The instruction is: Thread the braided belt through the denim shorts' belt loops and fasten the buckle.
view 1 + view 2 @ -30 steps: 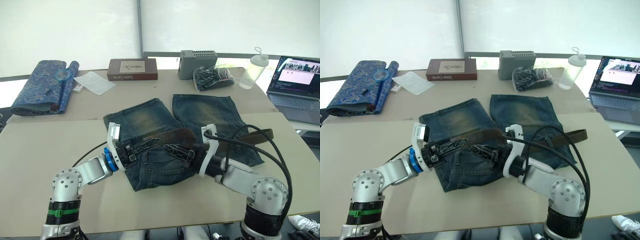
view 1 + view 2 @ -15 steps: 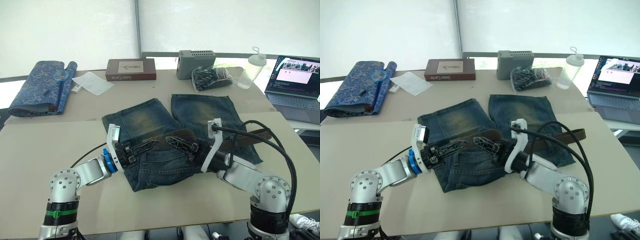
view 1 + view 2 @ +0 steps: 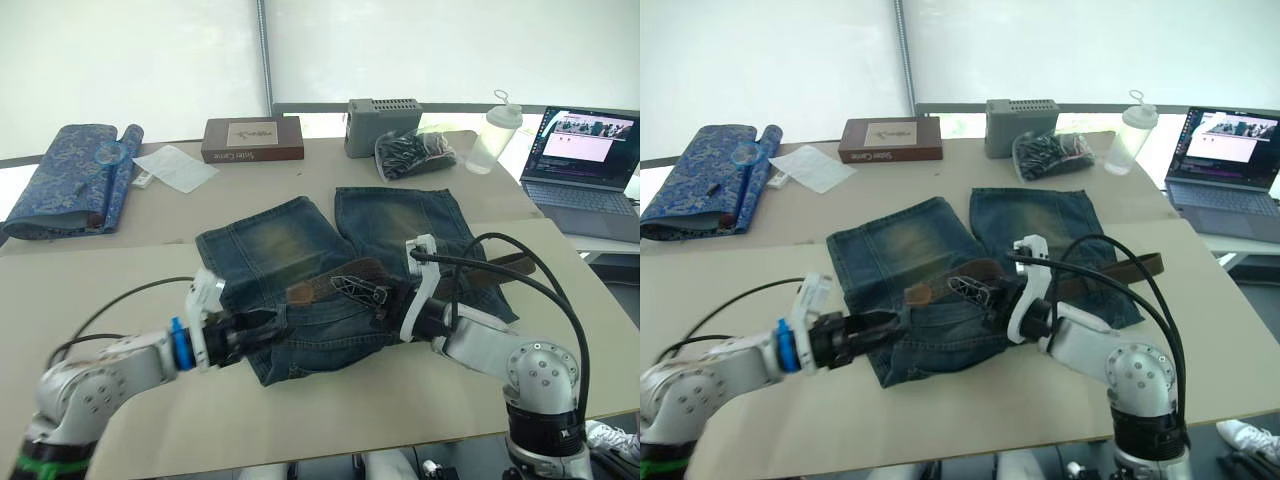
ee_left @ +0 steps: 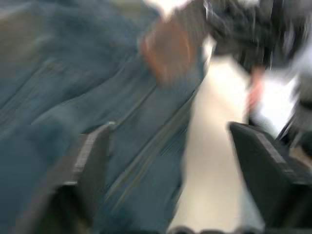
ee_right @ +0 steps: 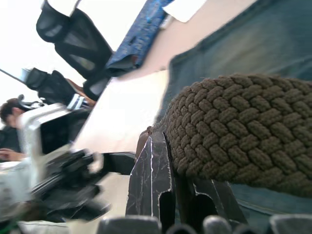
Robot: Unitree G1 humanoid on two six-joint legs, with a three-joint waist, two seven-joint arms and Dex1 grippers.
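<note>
Right gripper [image 3: 362, 290] clamped on the belt [image 3: 340, 277], strap running crosswise over the shorts [image 3: 330, 270]; left gripper [image 3: 262, 328] gaping empty beside the waistband, nearer the loops.

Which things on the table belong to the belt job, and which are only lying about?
Job: braided belt, denim shorts.
Lying about: laptop, bottle, book, grey box, blue rolled cloth, black bag, white paper.

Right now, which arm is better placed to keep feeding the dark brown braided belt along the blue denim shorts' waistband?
Probably the right: the right gripper is shut on the dark brown braided belt. The left gripper is open, holding nothing, at the blue denim shorts.
</note>
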